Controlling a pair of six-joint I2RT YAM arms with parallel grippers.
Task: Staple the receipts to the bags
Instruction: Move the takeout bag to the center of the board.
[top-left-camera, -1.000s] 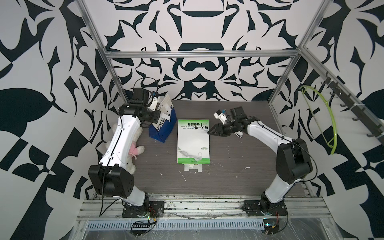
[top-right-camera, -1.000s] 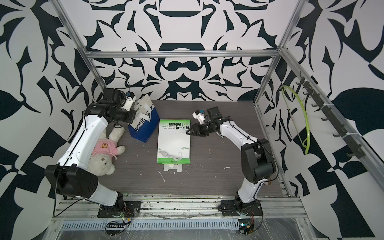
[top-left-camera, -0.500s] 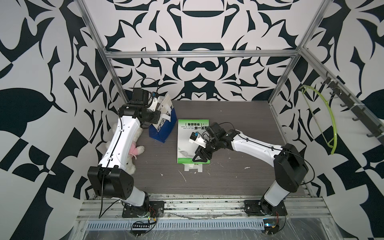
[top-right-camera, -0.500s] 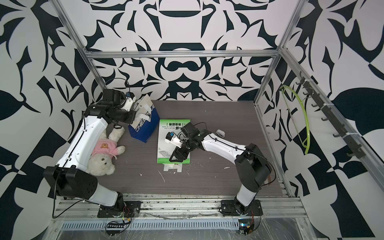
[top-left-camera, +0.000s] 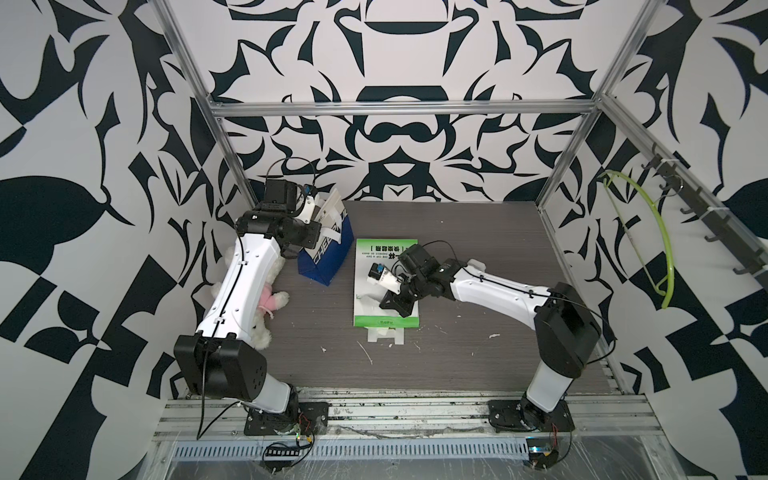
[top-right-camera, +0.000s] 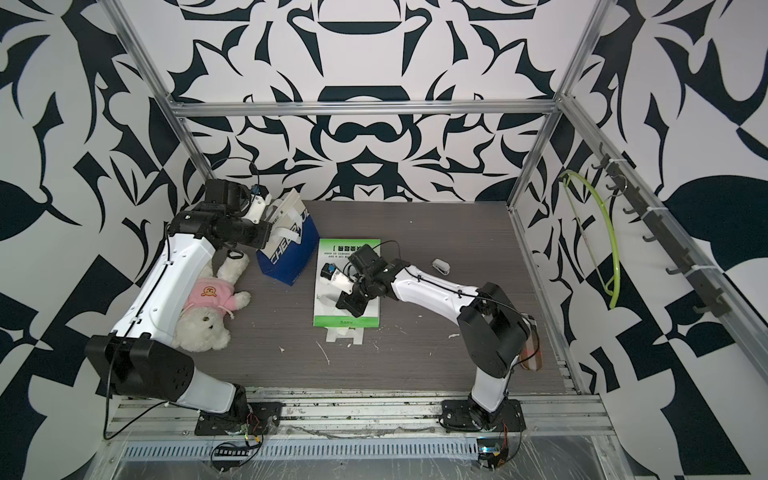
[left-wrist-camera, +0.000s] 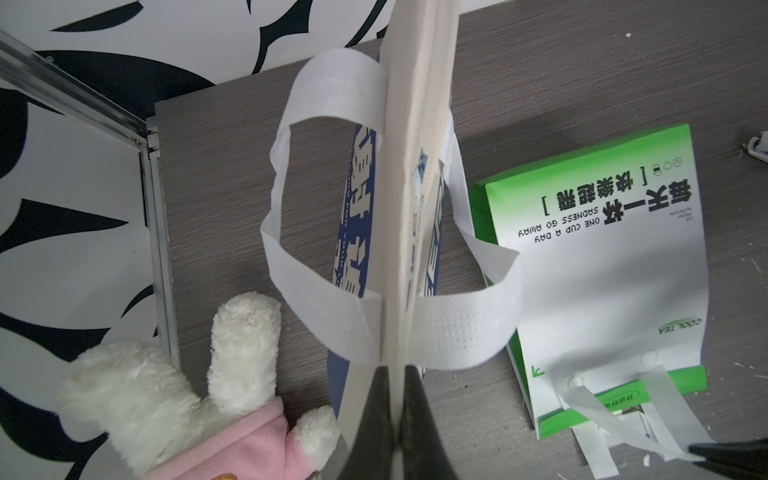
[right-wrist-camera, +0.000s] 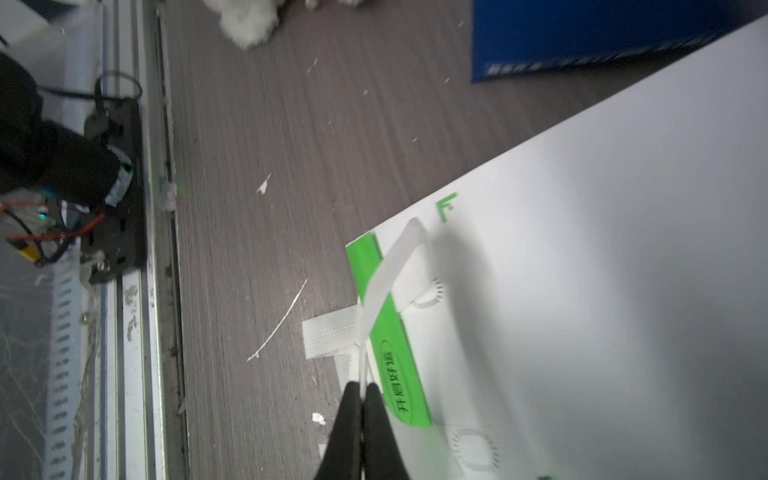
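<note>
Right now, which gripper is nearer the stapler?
Right. The right gripper pinches the handle of the green bag, with the stapler just behind its forearm; the left gripper holds the navy bag, beyond the green bag.

Black-and-white patterned walls (top-left-camera: 395, 62) enclose the grey wood-grain table (top-left-camera: 478, 232); beside it, a hook rail (top-left-camera: 717, 220) holds a green hanger (top-left-camera: 668, 270).

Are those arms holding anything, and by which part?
The left tool pinches the blue bag by its top edge; the right tool pinches the green bag by its handle.
</note>
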